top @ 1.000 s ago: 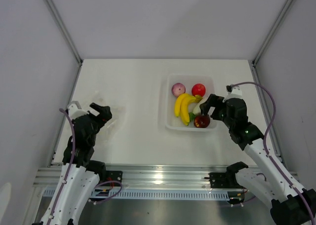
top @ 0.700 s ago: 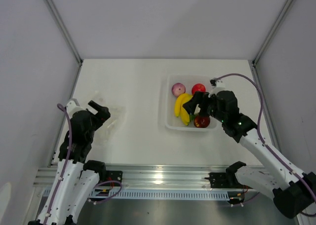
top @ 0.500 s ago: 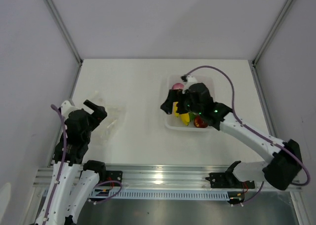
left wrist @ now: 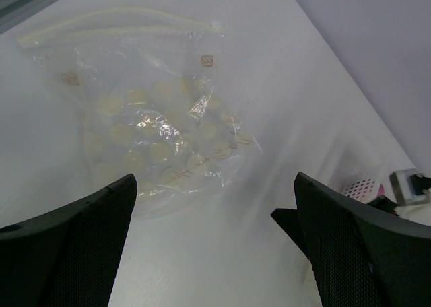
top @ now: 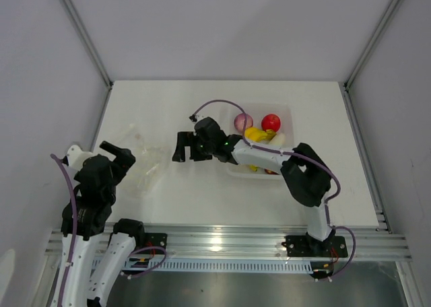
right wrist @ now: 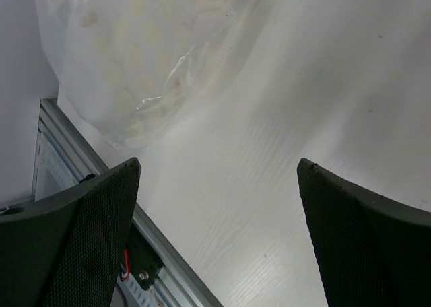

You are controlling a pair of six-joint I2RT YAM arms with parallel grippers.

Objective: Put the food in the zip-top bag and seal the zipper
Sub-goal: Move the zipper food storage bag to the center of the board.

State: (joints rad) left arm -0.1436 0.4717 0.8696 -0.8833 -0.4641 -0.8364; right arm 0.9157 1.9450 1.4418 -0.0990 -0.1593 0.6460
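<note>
Two grippers, both with jaws spread wide and nothing between them. My left gripper point(top: 120, 153) hangs over the near left part of the table point(top: 202, 105), its wrist tilted down and pointing toward the far right, with the arm rising from its base at the near left corner. In the left wrist view my left gripper point(left wrist: 215, 253) frames bare table, and the zip-top bag point(left wrist: 148, 118) lies flat and crinkled just beyond the fingers point(left wrist: 67, 246), not touching them. The zipper point(left wrist: 114, 27) runs as a pale strip along the bag edge farthest from that gripper. My right gripper point(top: 185, 152) sits near the middle of the table, between the zip-top bag point(top: 141, 162) and the tray point(top: 289, 108). That arm rises from the near right, bends sharply at the elbow and stretches its forearm left across the tray. In the right wrist view my right gripper point(right wrist: 215, 240) is also over bare table, with the zip-top bag point(right wrist: 128, 44) ahead of it and the near rail point(right wrist: 74, 152) beside it. On the right, the food remains in the tray: the banana bunch point(top: 256, 133), the onion point(top: 243, 122), the red fruit point(top: 271, 122) and the white piece point(top: 277, 140), partly hidden beneath my forearm.
</note>
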